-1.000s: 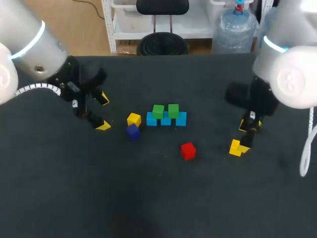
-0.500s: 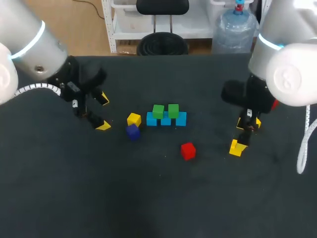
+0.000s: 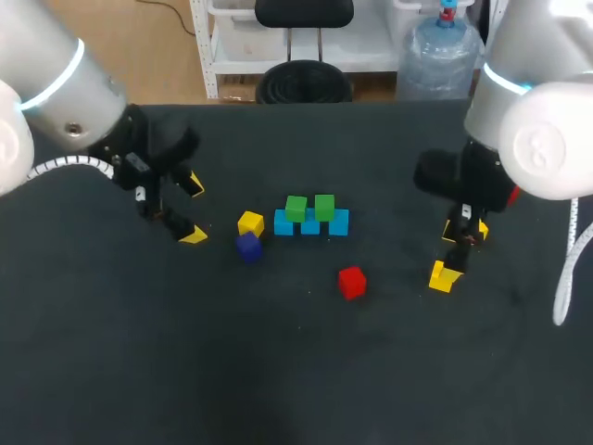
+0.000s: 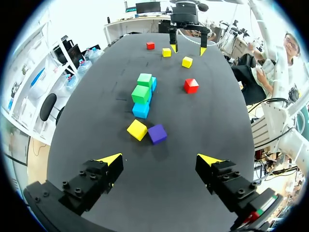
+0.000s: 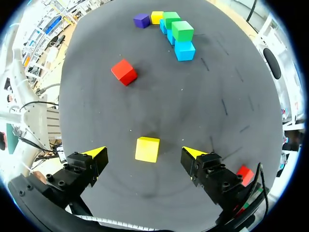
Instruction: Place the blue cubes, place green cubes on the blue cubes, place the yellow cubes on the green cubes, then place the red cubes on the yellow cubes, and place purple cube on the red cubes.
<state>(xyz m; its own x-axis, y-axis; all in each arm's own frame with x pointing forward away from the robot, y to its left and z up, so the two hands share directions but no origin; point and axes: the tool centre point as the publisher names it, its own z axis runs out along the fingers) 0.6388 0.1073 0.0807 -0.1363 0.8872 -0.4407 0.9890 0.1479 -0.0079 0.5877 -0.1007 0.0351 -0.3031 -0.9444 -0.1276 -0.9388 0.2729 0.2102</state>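
Observation:
Three blue cubes [image 3: 310, 225] form a row mid-table, with two green cubes [image 3: 309, 207] on top of them. Left of the row, a yellow cube [image 3: 250, 222] touches the purple cube [image 3: 247, 247]. A red cube [image 3: 351, 282] lies alone in front. My left gripper [image 3: 193, 210] is open and empty, left of those cubes [image 4: 147, 131]. My right gripper [image 3: 456, 252] is open over the table at the right. Another yellow cube [image 5: 147, 149] lies on the table between and ahead of its fingers. A second red cube [image 5: 245, 174] sits beside one finger.
The left wrist view shows one more yellow cube [image 4: 166, 52] near my right gripper [image 4: 188, 48], with the far red cube [image 4: 150, 45] beyond it. The black tabletop [image 3: 278, 371] stretches bare toward the front edge.
My right arm has shifted slightly back and left, with its gripper still open by the yellow cube. The left arm and the cubes have not moved.

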